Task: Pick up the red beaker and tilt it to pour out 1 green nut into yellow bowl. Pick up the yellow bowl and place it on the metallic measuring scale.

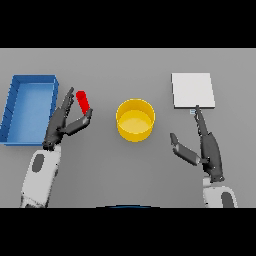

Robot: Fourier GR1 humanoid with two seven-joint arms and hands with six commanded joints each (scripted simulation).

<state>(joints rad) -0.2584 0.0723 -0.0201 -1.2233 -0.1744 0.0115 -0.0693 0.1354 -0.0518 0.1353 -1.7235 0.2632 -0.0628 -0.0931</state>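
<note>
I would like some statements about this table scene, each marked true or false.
1. The red beaker is beside the left hand, not yet clasped. True.
2. The yellow bowl rests on the measuring scale. False: it sits on the table, left of the scale.
3. A blue tray is at the left. True.
4. The right hand holds the bowl. False: its fingers are straight and empty.
</note>
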